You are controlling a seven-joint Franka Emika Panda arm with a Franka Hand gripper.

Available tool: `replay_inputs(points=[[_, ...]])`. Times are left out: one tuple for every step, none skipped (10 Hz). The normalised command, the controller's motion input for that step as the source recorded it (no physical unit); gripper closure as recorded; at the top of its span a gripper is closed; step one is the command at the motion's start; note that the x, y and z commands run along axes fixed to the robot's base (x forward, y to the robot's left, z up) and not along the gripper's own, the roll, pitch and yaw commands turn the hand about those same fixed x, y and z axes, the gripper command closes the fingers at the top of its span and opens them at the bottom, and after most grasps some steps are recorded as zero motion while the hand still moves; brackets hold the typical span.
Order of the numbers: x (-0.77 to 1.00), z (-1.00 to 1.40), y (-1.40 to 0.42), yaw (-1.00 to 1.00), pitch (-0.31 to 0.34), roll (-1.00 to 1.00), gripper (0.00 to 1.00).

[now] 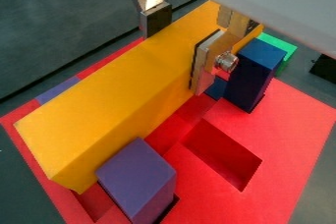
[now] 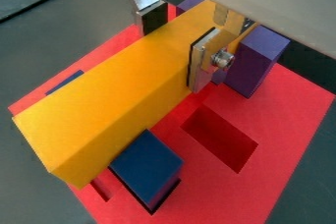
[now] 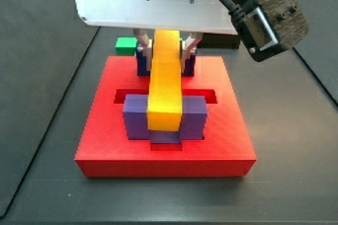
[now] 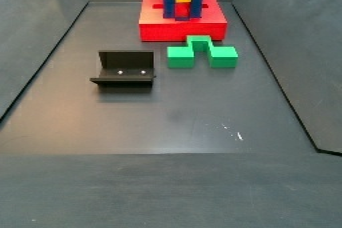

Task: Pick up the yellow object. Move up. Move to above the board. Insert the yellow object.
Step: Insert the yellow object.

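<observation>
Gripping the yellow object (image 1: 112,105) around its middle, the gripper (image 1: 178,33) sits over the board (image 1: 296,140); in both wrist views its silver fingers (image 2: 206,53) press against the bar's two long sides, jaws closed on it. The bar reaches out across the red slab, its far end close to a purple post (image 1: 136,177) in a wrist view and a dark blue post (image 2: 147,166) in a wrist view. A rectangular recess (image 2: 218,137) lies open in the red surface just beside the bar. Another dark blue post (image 1: 252,74) stands next to the finger, with a bit of green block (image 1: 274,47) behind it.

In a side view the yellow object (image 3: 164,79) lies lengthwise down the middle of the board (image 3: 165,155), between purple posts (image 3: 136,116), under the white gripper body (image 3: 152,2) (whether the bar rests on the board or hangs just above it cannot be told). A wrist camera (image 3: 270,22) hangs beside it.

In a side view the board (image 4: 182,22) sits at the far end of the grey tray floor (image 4: 174,122), green blocks (image 4: 202,51) just in front, the fixture (image 4: 124,70) well apart. No readable writing or labels anywhere.
</observation>
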Motion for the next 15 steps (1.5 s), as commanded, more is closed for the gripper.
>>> replay_inputs(points=[[0.00,-0.15,0.03,0.00,0.000,-0.26,1.00],[0.00,-0.13,0.03,0.00,0.000,-0.29,1.00],[0.00,-0.13,0.05,0.00,-0.014,-0.30,1.00],[0.00,-0.12,0.09,0.00,-0.041,-0.33,1.00],[0.02,-0.10,0.05,0.00,-0.046,-0.33,1.00],[0.02,-0.11,0.00,0.00,-0.053,-0.30,1.00],[0.00,-0.11,0.00,0.05,0.000,-0.11,1.00],[0.00,-0.09,-0.07,0.08,0.000,0.00,1.00],[0.00,-0.08,-0.10,0.03,0.000,0.08,1.00],[0.00,-0.12,-0.04,0.00,0.000,0.03,1.00],[0.00,-0.23,0.00,0.00,0.000,0.00,1.00],[0.00,-0.25,0.00,0.00,-0.023,-0.04,1.00],[0.00,-0.21,0.00,0.00,-0.023,-0.03,1.00],[0.00,-0.17,-0.02,0.03,-0.011,0.00,1.00],[0.00,-0.14,-0.06,0.06,-0.001,0.00,1.00]])
